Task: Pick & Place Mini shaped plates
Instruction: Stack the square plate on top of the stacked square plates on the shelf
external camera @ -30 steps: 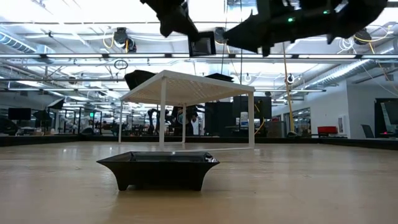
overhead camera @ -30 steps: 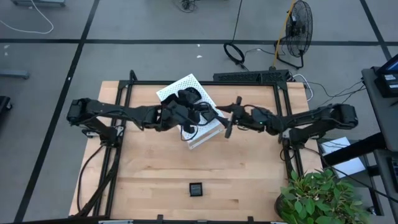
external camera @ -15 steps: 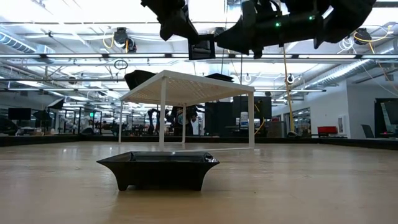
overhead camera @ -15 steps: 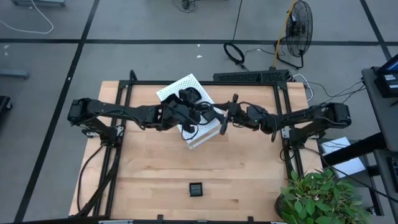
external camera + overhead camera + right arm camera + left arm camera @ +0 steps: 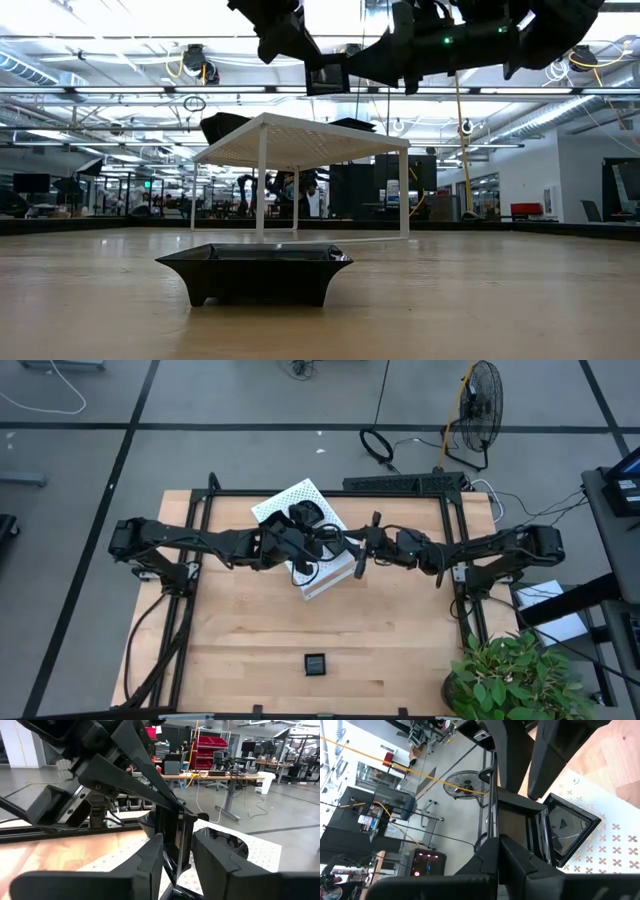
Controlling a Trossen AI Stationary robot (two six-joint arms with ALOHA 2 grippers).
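Note:
A small black square mini plate (image 5: 327,78) hangs high above the white perforated box (image 5: 300,495), with my left gripper (image 5: 335,543) shut on it. My right gripper (image 5: 177,855) has come in from the table's right. Its two fingers stand close on either side of the same plate (image 5: 177,827), which stands edge-on between them; no touch shows. Another mini plate (image 5: 315,663) rests on its base near the table's front edge. More black plates (image 5: 305,512) lie on the box's top. My left gripper pinches the plate's rim (image 5: 540,842) at one edge between its two fingers. The fingers come from the table's left, slanting a little down. The plate stands on edge, lifted clear, well above the box.
The box (image 5: 300,135) stands on thin legs at the table's far middle, under both grippers. A dark metal frame (image 5: 455,510) runs round the table. A potted plant (image 5: 515,675) stands at the near right corner. Bare wood lies around the front plate (image 5: 255,270).
My right gripper has moved toward the table's left, up to the plate in my left gripper, and now has its fingers around it. The left gripper and the plate have kept still.

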